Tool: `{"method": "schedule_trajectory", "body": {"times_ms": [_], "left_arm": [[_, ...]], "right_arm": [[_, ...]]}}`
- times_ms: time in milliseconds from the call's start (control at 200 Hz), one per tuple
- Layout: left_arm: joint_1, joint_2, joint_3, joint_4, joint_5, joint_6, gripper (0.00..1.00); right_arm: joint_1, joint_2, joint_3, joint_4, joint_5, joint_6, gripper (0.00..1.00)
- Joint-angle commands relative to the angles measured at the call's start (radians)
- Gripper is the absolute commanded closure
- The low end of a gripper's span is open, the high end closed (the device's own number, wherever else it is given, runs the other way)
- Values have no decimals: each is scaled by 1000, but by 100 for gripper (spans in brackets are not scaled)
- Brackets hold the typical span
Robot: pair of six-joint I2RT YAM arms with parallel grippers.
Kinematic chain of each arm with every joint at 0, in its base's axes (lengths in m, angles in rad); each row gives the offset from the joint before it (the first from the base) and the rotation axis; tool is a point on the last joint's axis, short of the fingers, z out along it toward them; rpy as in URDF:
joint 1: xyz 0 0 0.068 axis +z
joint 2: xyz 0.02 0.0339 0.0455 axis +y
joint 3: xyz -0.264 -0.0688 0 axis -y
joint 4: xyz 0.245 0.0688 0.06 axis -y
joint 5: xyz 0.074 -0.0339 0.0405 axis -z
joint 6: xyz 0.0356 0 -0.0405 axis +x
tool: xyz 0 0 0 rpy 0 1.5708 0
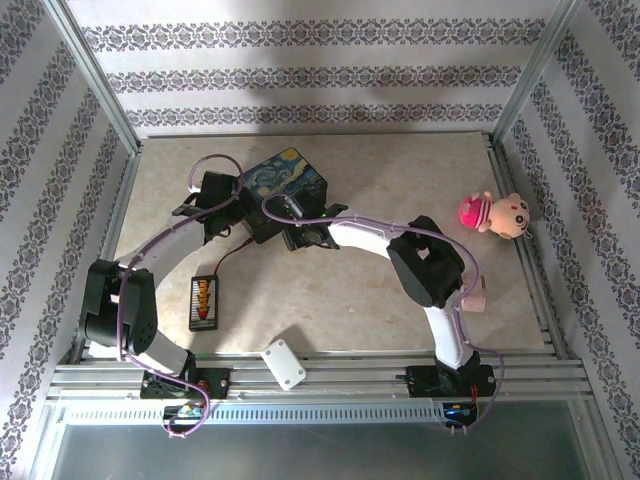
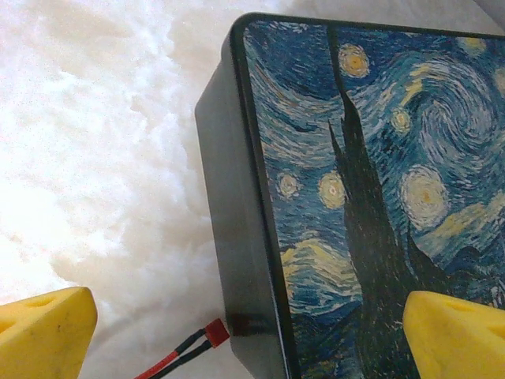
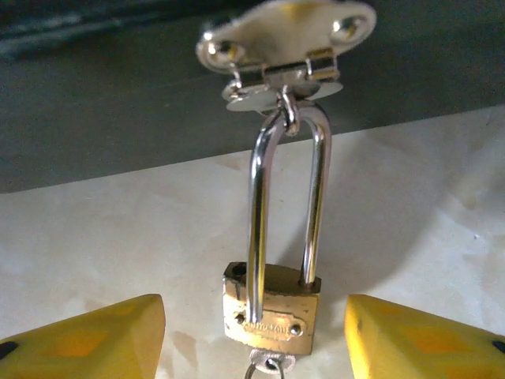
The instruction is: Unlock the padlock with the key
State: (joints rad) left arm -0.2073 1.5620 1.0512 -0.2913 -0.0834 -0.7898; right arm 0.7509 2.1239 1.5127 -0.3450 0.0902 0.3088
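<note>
Right wrist: right gripper (image 3: 254,335), spread, is flanking padlock (image 3: 272,312), key (image 3: 267,368) seemingly seated. Left gripper (image 2: 248,320), spread, is hovering over box's edge.

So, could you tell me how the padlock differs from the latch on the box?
The padlock has a brass-gold body; the latch is all silver. The padlock is long and reaches out over the table; the latch is short, fixed to the box's dark side. Both are shiny metal, linked by the shackle through the latch's loop.
</note>
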Motion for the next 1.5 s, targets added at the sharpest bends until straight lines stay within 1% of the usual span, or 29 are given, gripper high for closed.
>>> {"method": "schedule_trajectory", "body": {"times_ms": [0,210,340,460,590,645,680,730,755,849,1014,1204,1494], "left_arm": [[14,24,44,-48,-64,12,1],[15,74,82,-51,-105,79,1],[14,134,137,-72,-104,128,0],[14,169,164,-53,-64,142,6],[10,190,173,-22,-13,149,10],[8,200,179,-20,-2,156,13],[2,205,182,-19,0,163,14],[-4,209,185,-18,2,175,15],[-8,210,185,-16,1,185,17],[-30,213,184,-17,-11,220,18],[-49,217,171,-4,-6,239,19],[-76,232,170,18,26,247,22],[-123,234,148,12,36,215,23]], "right_arm": [[10,29,41,-46,45,16,39],[9,55,55,-65,72,28,40],[7,69,66,-90,94,43,44],[7,63,46,-94,121,72,48],[5,49,10,-87,128,95,58],[5,43,-4,-83,126,102,68],[6,37,-10,-81,128,106,73],[5,31,-20,-80,135,115,73],[5,26,-26,-78,137,116,73],[5,9,-45,-71,144,131,73],[7,-32,-89,-61,161,170,78],[19,-86,-173,-45,190,239,86],[48,-155,-271,-4,203,339,89]]}}
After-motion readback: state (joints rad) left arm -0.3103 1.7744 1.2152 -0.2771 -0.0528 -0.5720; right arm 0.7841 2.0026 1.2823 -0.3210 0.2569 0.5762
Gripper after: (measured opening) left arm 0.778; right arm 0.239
